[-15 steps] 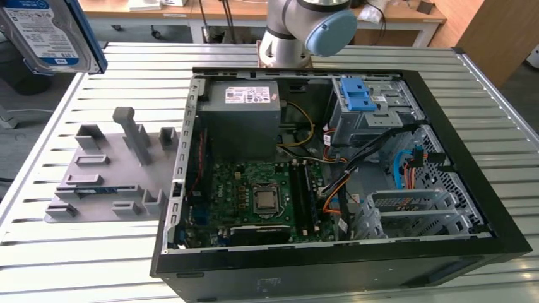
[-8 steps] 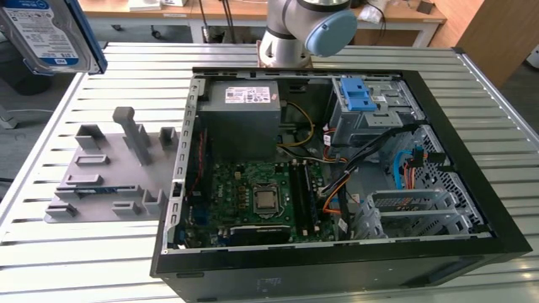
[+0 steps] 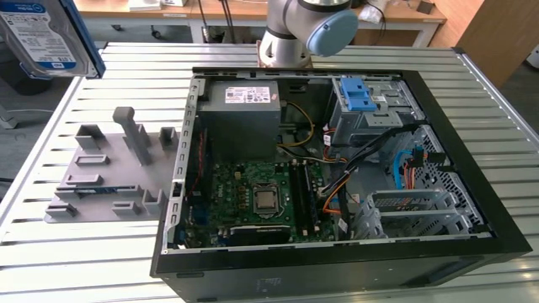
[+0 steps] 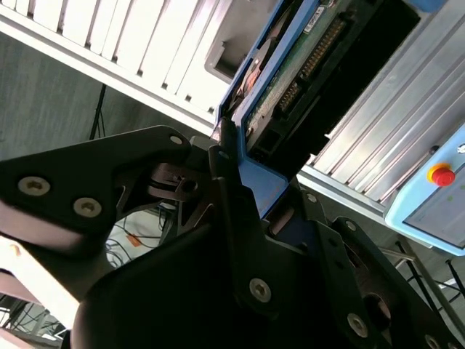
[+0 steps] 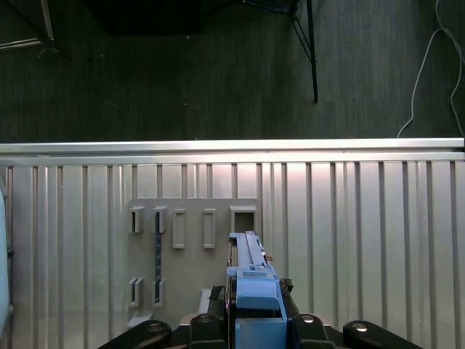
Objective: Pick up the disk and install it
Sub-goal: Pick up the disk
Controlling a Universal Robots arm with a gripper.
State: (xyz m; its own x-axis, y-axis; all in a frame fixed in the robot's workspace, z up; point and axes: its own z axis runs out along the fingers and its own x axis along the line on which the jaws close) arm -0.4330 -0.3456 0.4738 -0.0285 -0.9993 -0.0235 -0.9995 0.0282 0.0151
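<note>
Up over the grey fixture, end effector clamped on the disk — silver, w/ white-and-blue label.

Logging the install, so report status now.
Pincer shut on flat silver hard drive in blue plastic carrier. Drive aloft over grey slotted plastic fixture plate, at the exterior view's left of open black computer case. Not yet installed.

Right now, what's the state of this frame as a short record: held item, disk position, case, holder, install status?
held item: disk, jaws shut on its blue carrier
disk position: in the air, outside the computer case
case: open, lying on the slatted table
holder: grey holder on the table, at the exterior view's left of the case
install status: not yet installed
</note>
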